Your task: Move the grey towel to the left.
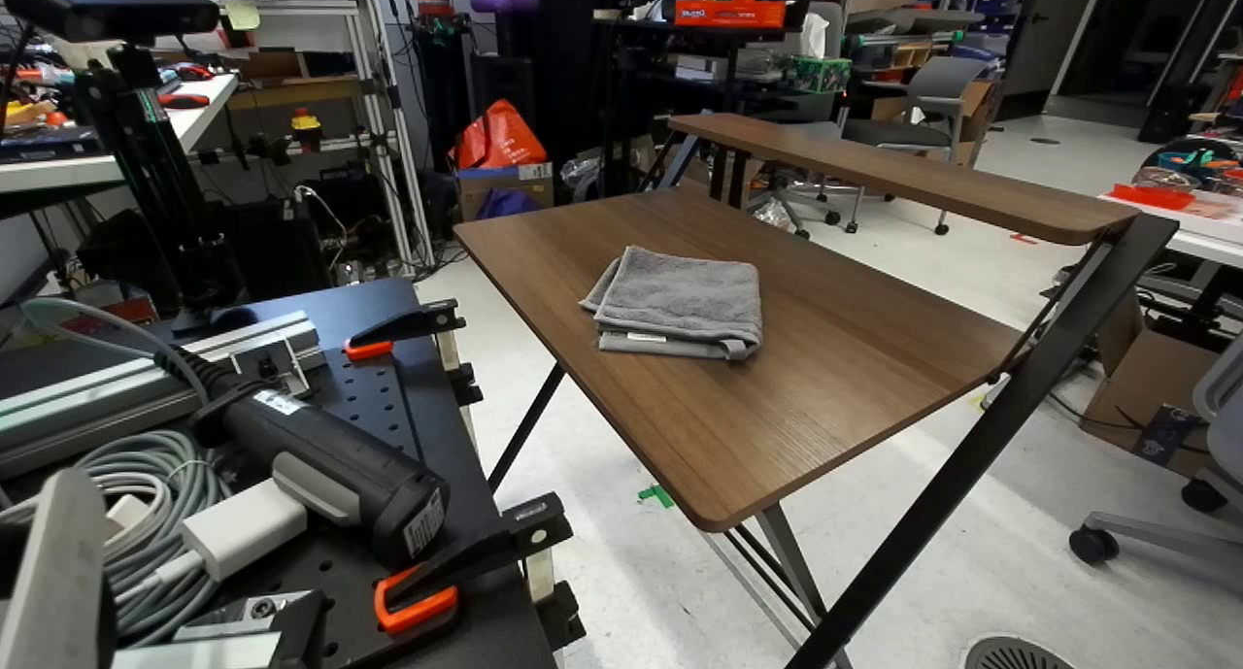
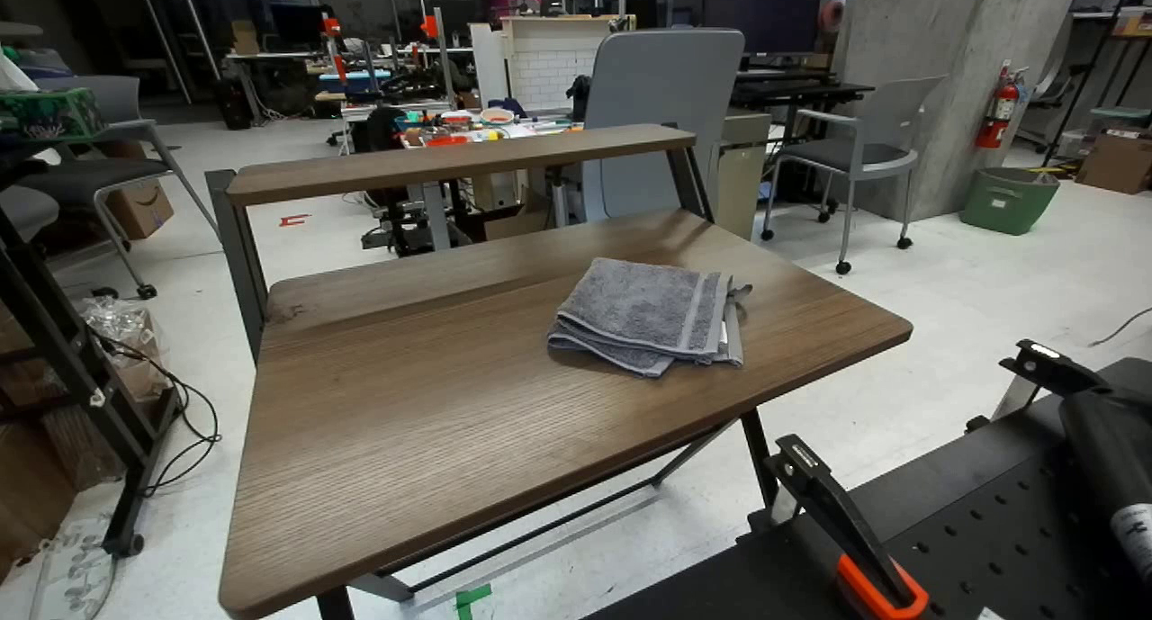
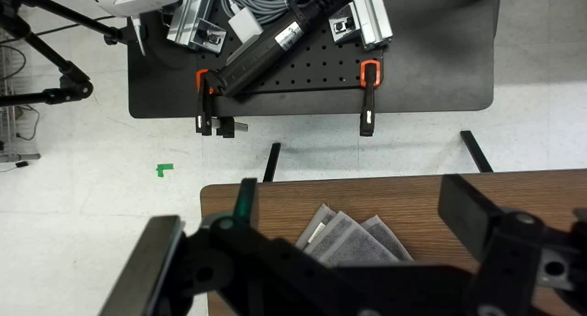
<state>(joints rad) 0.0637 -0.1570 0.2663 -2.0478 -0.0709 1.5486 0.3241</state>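
While, in an exterior view, the grey towel (image 2: 639, 305) lies folded and flat on the brown table (image 2: 387, 413), a little right of the table's middle, the gripper (image 3: 353, 201) stands wide, holding nothing, clear of the towel. As best can be judged, the job is waiting to begin: grasping the towel, carrying it left and letting go all appear to be left. That reading is not certain, since a towel already delivered and released could look the same, and whose left is meant goes unsaid. Both exterior views miss the arm and the gripper altogether, leaving the height above the table hard to gauge. In the wrist view, the dark, blurred gripper covers a large share of the towel, and the table runs out of frame at the right. A white tag (image 1: 647, 338) on the towel's near side, caught in an exterior view, is too small to read.
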